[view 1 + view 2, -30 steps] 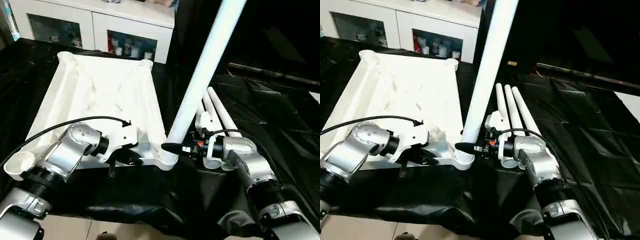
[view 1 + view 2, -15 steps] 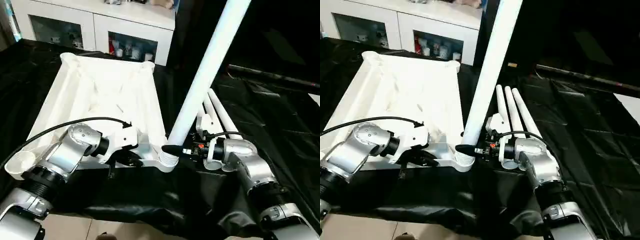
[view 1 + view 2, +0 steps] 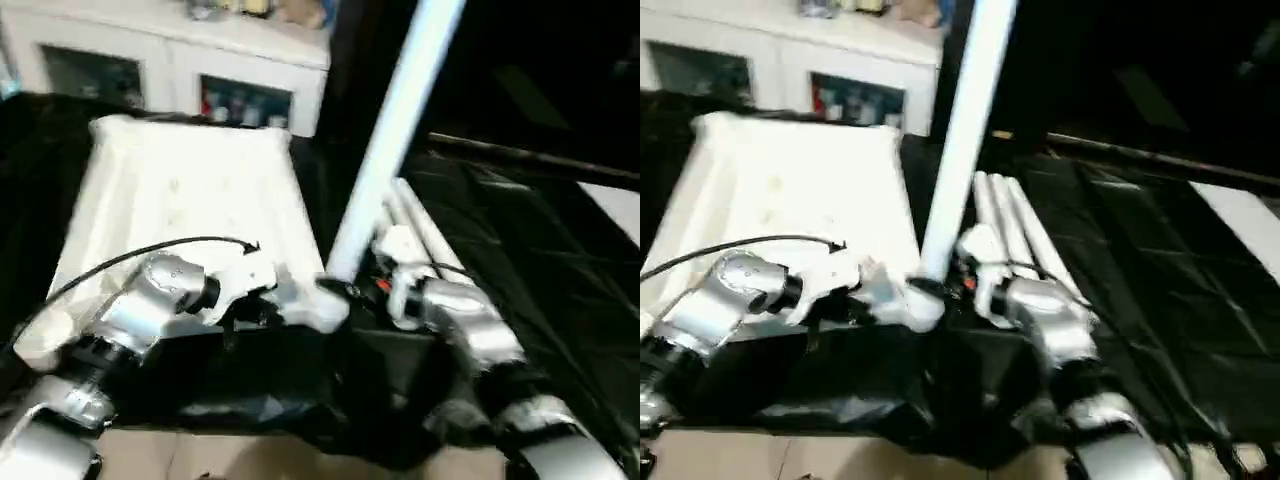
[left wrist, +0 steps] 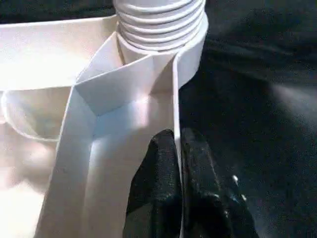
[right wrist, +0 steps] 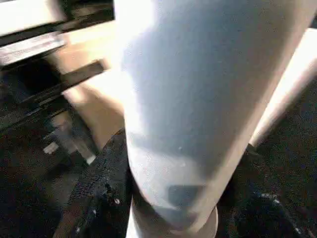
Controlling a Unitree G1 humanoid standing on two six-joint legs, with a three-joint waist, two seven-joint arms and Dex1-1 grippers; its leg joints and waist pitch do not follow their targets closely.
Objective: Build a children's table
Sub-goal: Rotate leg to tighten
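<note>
The white tabletop (image 3: 190,200) lies upside down on a black sheet (image 3: 540,240), its ribbed underside facing up, with a white glass-door cabinet (image 3: 200,70) behind its far edge. Taking the tabletop as the landmark, one long white leg (image 3: 385,150) stands in the round socket (image 4: 163,27) at the tabletop's near right corner and rises steeply, leaning away to the right. In the left wrist view the leg's ringed lower end sits inside that socket.

The left gripper (image 4: 177,168) is at the tabletop's near edge, close to that same corner; its two black fingers (image 4: 158,168) are pressed together on the thin upright wall of the tabletop's rim, one finger on each side of it. The silver left forearm (image 3: 130,310) reaches in over the tabletop's near left corner.

The right gripper (image 5: 173,198) comes in from the right of the tabletop and pinches the standing leg low down, just above the socket, a black finger on either side of the tube.

The other legs (image 3: 1005,225) lie side by side on the black sheet just to the right of the tabletop, behind the right gripper
</note>
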